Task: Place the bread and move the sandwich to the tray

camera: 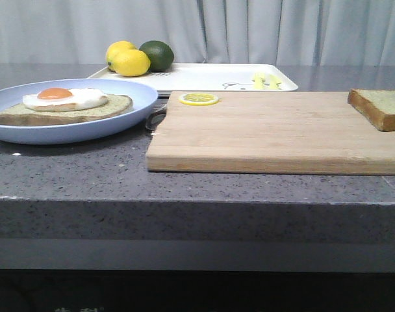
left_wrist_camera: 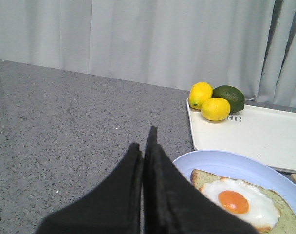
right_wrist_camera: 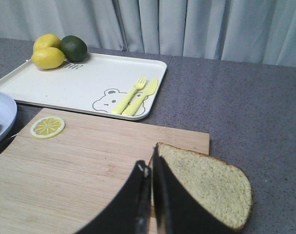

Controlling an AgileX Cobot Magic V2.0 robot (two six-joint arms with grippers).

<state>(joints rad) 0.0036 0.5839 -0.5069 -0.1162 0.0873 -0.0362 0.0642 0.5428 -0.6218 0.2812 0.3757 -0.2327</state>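
The sandwich [camera: 67,104] is an open slice topped with a fried egg, lying on a pale blue plate [camera: 87,130] at the left. The thick bread [camera: 379,107] lies flat on the right end of the wooden cutting board [camera: 269,130]. Behind both stands the white tray [camera: 204,77]. Neither arm shows in the front view. My left gripper [left_wrist_camera: 144,139] is shut and empty over the grey counter, just left of the plate [left_wrist_camera: 226,161] and sandwich [left_wrist_camera: 240,202]. My right gripper [right_wrist_camera: 148,157] is shut with nothing in it, held well clear of the board.
Two lemons [camera: 129,60] and a lime [camera: 157,55] sit on the tray's far left corner. A lemon slice [camera: 199,99] lies at the board's back edge. A dark handle [camera: 156,117] pokes out between plate and board. Curtains close the back.
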